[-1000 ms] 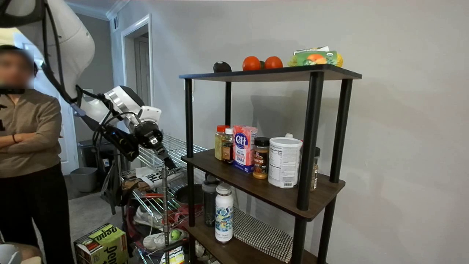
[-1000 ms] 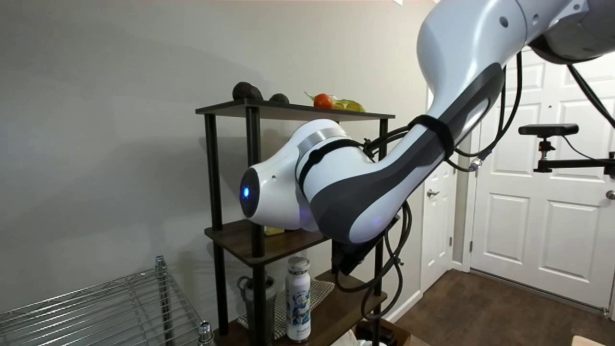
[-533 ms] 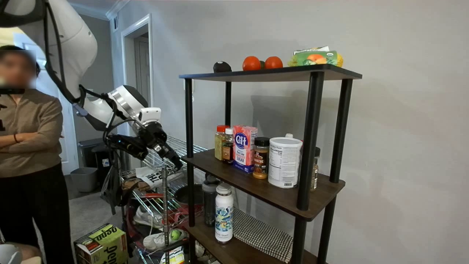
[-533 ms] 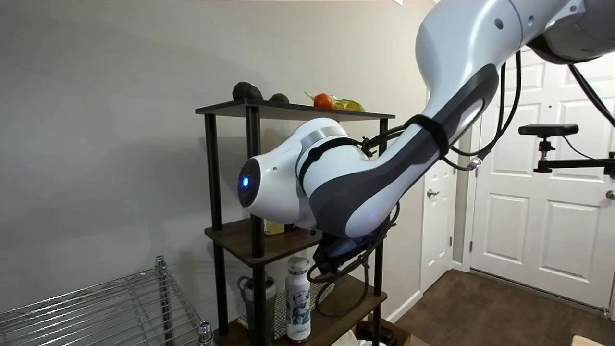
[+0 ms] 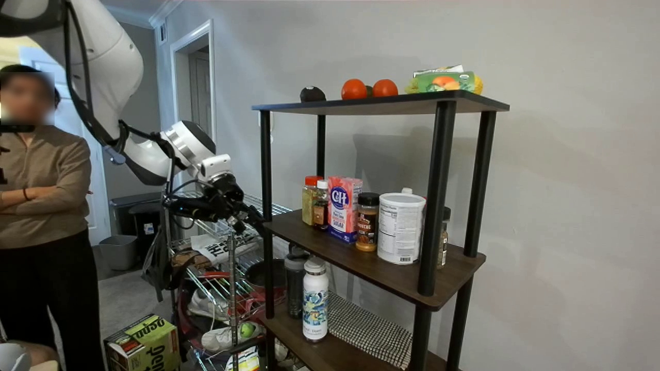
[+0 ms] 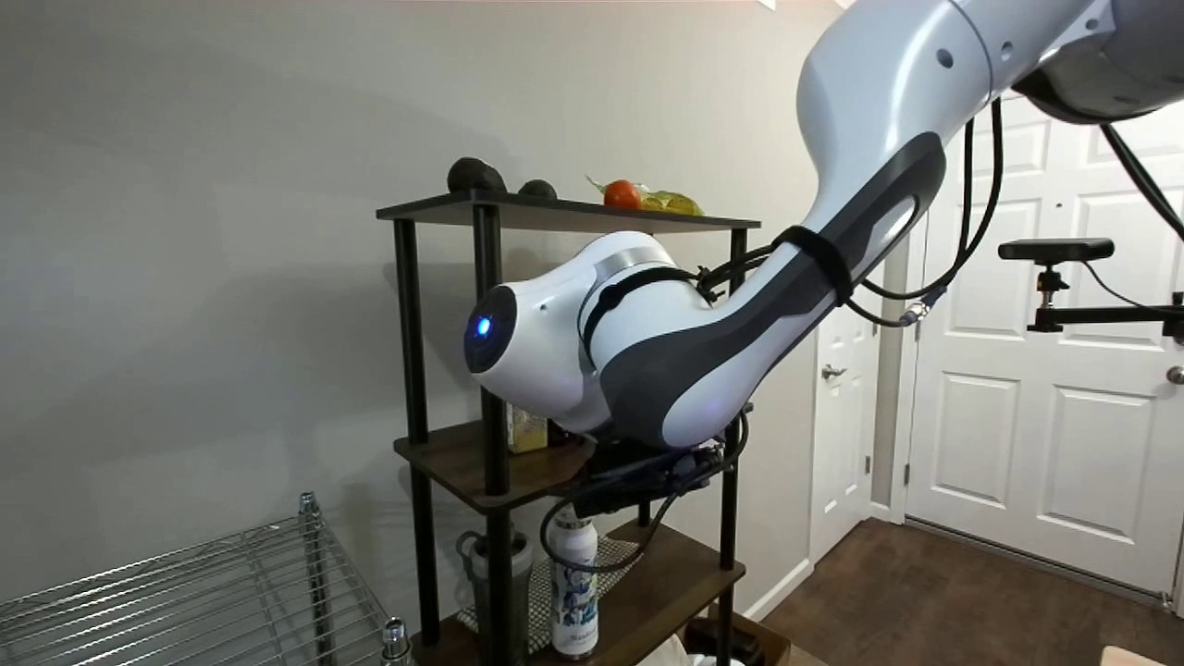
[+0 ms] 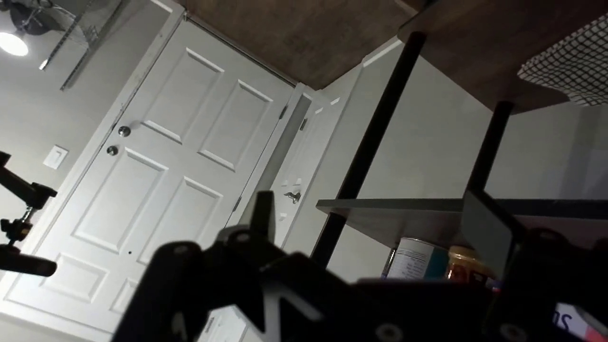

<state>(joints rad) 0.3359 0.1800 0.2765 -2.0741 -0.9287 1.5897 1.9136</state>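
Shelving unit (image 5: 356,260), dark brown with black posts (image 5: 436,196), stands upright in both exterior views, before a grey wall (image 5: 577,206) and beside a chrome wire rack (image 5: 232,288). We find the gripper (image 7: 368,202) near one of the posts, about level with the middle shelf (image 5: 309,236); whether it touches that post we cannot establish. In the wrist view we record the jaws as spread wide apart. On the middle shelf we list, from an exterior view, a red-capped seasoning bottle (image 5: 310,202), a white-capped dark bottle (image 5: 320,208), a C&H sugar carton (image 5: 342,208), a black-lidded spice jar (image 5: 367,222) and a white canister (image 5: 401,229), all upright; a further bottle (image 5: 445,234) is partly covered by a post. On the top shelf (image 5: 381,104) we note avocados (image 6: 475,176), two tomatoes (image 5: 354,89) and a green printed package (image 5: 446,81). On the lower shelf (image 6: 684,573) we see a white patterned bottle (image 5: 315,301) just beside a dark tumbler (image 5: 293,286), with a checkered cloth (image 5: 374,330) near both. In an exterior view the robot arm (image 6: 684,361) cuts across our sight of the unit and hides much of the middle shelf. We also record a person (image 5: 44,190) with folded arms.
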